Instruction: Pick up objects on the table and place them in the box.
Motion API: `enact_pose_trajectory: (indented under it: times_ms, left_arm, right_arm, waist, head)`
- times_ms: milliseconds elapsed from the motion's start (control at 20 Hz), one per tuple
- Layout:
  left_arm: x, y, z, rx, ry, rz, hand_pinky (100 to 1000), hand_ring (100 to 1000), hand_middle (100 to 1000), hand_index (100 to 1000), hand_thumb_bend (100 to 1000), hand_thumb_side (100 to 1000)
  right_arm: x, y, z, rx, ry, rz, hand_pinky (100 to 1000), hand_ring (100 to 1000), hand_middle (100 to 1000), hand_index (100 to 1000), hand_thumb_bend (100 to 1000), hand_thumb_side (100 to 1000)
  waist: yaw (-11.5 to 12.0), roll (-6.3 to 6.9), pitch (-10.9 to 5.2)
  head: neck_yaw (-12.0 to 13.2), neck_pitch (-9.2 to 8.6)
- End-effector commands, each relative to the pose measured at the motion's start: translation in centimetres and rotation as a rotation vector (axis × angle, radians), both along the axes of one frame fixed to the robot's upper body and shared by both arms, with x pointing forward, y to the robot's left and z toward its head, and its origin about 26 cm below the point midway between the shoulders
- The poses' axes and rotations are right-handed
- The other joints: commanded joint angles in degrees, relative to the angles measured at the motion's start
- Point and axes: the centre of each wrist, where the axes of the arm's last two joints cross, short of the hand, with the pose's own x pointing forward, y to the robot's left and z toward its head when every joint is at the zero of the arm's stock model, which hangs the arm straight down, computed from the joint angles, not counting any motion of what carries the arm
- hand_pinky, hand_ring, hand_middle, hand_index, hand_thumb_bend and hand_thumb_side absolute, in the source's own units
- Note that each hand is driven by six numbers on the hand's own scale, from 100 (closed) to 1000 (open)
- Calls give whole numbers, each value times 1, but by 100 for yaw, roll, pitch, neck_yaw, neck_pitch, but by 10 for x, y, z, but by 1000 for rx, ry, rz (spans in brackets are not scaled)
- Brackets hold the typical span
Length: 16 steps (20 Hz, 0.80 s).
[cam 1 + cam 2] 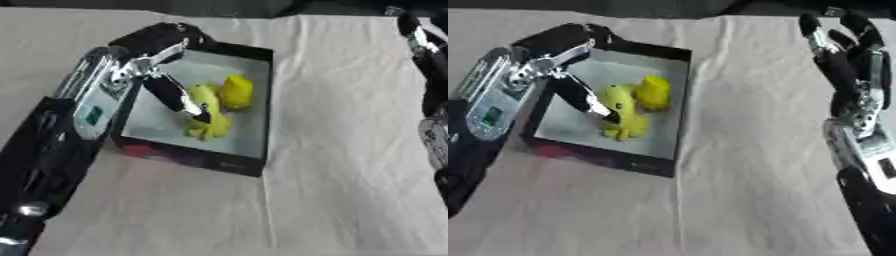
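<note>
A pale, creased cloth (350,150) covers your bench from edge to edge, with a dark strip of background along the far side. On the cloth, left of centre, sits the box (254,107): shallow, open-topped, dark walls, a light grey floor, and a reddish-purple patch on its near outer wall. Two yellow things lie inside it. One is a soft, lumpy toy (210,122) with small stubby ends at its near side, lying near the middle of the floor; the other is a blockier yellow piece (237,92) just beyond it and touching it, towards the far right wall. What either one is, you cannot tell. Your left arm comes in from the lower left and bends over the box's left wall, hiding that wall and the far left corner. The left robot hand (171,90) is held above the box with its fingers (588,100) held fairly straight, one dark fingertip hovering above the toy; nothing is curled round it. Your right robot hand (846,60) shows best in the right eye view, at the right edge, well apart from the box, held over the cloth with relaxed fingers pointing to the far side and holding nothing.
</note>
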Motion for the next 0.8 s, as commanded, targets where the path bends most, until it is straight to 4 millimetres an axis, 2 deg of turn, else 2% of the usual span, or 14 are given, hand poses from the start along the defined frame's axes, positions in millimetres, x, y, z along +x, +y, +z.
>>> enact_pose_trajectory:
  times_ms: [50,200,400,550,800]
  left_arm:
    - [-18,32,39,-245,-104,35,877,705,734,854,688,445]
    - [-39,71,58,-516,-148,77,833,667,708,822,624,435]
    - [-61,122,64,-770,-180,153,807,650,704,813,576,425]
    - [-72,155,56,-914,-204,223,804,651,719,822,562,442]
    - [-83,202,33,-1099,-235,328,802,653,730,827,567,467]
  right_arm:
    - [-3,-5,13,-20,-43,-7,927,842,851,840,699,376]
    - [-5,-6,15,-22,-52,-12,927,842,851,839,697,387]
    - [-7,-4,17,-27,-57,-7,927,843,851,839,696,390]
    - [-7,-2,18,-30,-57,2,927,844,852,840,697,391]
    - [-9,1,20,-35,-66,10,927,845,853,840,698,391]
  waist:
    - [26,8,-168]
    - [63,19,-232]
    - [111,26,-304]
    - [130,23,-332]
    - [97,6,-355]
  head:
    - [-123,-3]
    - [-252,-3]
    - [-374,-3]
    - [-434,-3]
    - [-603,-3]
